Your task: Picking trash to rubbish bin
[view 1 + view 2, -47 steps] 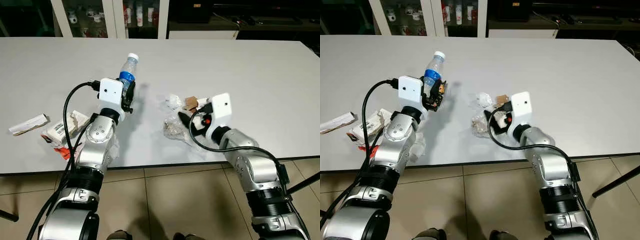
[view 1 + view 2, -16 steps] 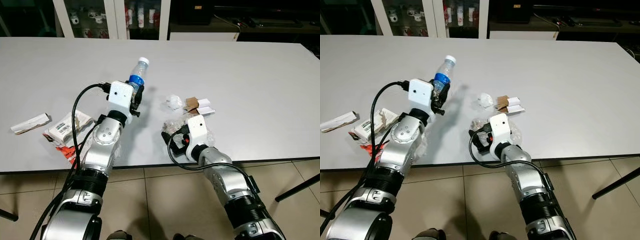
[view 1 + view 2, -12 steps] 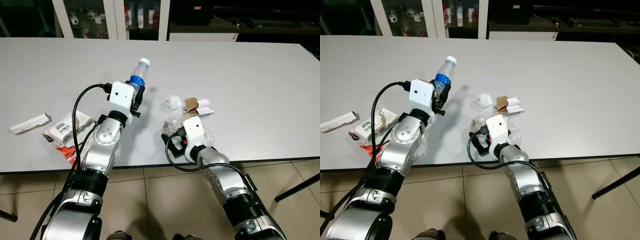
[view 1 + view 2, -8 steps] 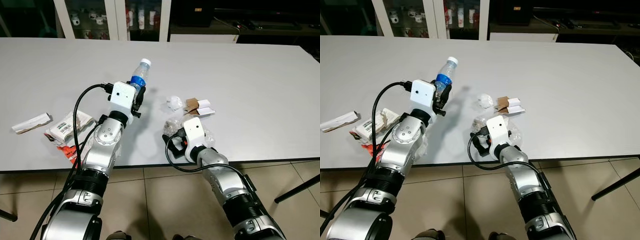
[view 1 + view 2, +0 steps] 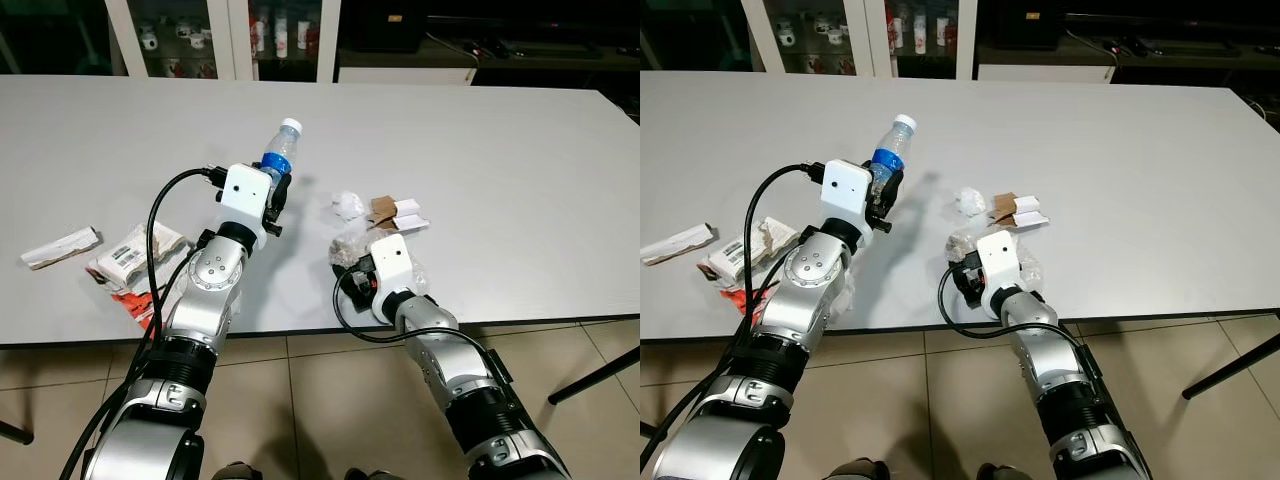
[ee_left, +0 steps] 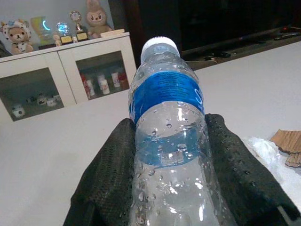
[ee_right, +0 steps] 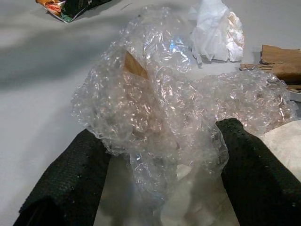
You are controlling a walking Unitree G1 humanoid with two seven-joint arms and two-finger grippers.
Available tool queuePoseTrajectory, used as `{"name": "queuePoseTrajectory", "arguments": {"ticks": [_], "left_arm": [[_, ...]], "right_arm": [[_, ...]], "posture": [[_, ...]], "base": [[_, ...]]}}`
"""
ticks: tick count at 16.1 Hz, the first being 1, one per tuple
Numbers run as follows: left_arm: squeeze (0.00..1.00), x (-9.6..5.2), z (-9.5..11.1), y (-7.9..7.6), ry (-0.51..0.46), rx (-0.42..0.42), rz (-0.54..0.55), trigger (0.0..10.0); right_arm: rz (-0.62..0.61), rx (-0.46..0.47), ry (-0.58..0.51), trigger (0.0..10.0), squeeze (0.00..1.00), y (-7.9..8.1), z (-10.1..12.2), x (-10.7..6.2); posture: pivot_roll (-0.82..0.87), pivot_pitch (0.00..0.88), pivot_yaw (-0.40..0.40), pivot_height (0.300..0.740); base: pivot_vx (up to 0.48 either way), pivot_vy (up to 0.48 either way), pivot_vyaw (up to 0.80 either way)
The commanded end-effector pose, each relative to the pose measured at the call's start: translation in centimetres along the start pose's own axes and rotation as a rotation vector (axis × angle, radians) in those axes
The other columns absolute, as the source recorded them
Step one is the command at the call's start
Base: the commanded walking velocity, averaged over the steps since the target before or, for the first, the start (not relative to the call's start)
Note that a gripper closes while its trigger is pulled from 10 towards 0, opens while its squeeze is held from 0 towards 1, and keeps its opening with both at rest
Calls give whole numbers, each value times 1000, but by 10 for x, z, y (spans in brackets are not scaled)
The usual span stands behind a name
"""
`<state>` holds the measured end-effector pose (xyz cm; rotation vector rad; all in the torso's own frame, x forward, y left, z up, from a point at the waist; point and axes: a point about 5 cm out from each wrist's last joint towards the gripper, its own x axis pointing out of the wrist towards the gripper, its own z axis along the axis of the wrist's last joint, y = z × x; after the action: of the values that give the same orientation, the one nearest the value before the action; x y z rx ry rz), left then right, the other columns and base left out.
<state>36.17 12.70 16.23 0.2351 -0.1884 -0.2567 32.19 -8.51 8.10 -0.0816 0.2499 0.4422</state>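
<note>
A clear plastic water bottle (image 5: 277, 158) with a blue label and white cap is held tilted above the white table (image 5: 500, 160), my left gripper (image 5: 270, 188) shut on its body. The left wrist view has the bottle (image 6: 167, 141) between both black fingers (image 6: 106, 179). A crumpled wad of bubble wrap (image 5: 350, 245) lies near the table's front edge. My right gripper (image 5: 350, 282) reaches it from the edge side. It is open, one finger (image 7: 70, 179) on each side of the wrap (image 7: 160, 103), both touching it.
A white crumpled paper (image 5: 348, 204), brown cardboard scraps (image 5: 383, 208) and a small white piece (image 5: 410, 219) lie just beyond the wrap. Wrappers (image 5: 128, 255), a paper strip (image 5: 60, 248) and a red scrap (image 5: 125, 300) lie at the left. Glass cabinets (image 5: 230, 35) stand behind the table.
My right arm has come down to the wrap. The left gripper moved the bottle slightly right and holds it steady.
</note>
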Motion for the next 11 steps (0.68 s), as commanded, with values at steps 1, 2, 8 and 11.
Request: {"name": "queuePoseTrajectory", "arguments": {"ticks": [1, 2, 8, 11], "left_arm": [[0, 0, 2, -3, -1, 11, -9, 10000], [0, 1, 2, -3, 0, 11, -9, 10000], [0, 1, 2, -4, 0, 12, -10, 10000], [0, 2, 3, -4, -5, 13, -12, 10000]], "right_arm": [[-3, 9, 80, 0, 0, -2, -17, -3], [-5, 10, 76, 0, 0, -2, -16, -2], [-16, 9, 72, 0, 0, -3, -16, -1], [-28, 5, 35, 0, 0, -5, -10, -1]], "posture": [[-2, 73, -51, 740], [-1, 72, -52, 740], [-2, 62, -47, 740], [-4, 55, -45, 740]], "base": [[0, 0, 0], [0, 0, 0], [0, 0, 0], [0, 0, 0]]}}
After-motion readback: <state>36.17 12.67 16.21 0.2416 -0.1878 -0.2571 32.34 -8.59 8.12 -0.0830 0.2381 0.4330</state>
